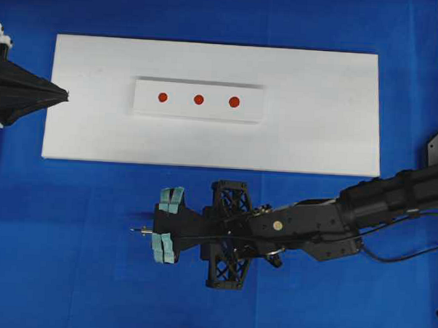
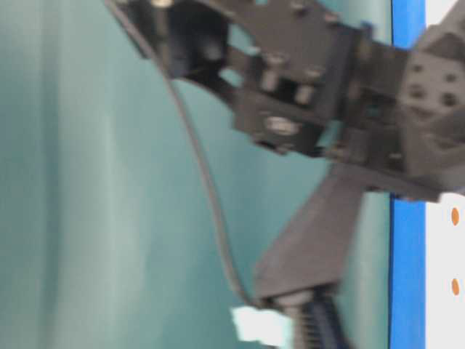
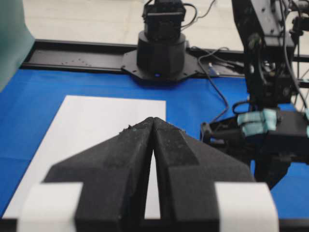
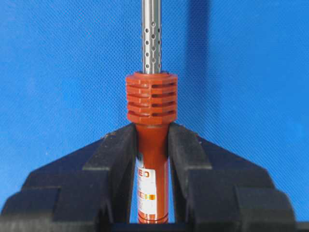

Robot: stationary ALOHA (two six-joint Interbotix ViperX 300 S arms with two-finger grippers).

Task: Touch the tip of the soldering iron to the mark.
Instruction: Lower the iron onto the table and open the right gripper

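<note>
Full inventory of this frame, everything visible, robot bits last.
soldering iron: one, red-orange handle with ribbed collar, silver perforated shaft, clamped in the right gripper over the blue cloth
tip: one, silver, pointing left, below the board, off the marks
red marks: three, in a row on the raised white strip
white strip: one, centred on the board
white board: one, on the blue cloth
blue cloth: one, covers the table
right gripper: black, fingers shut on the iron handle
left gripper: black, shut, at the board's left edge
</note>
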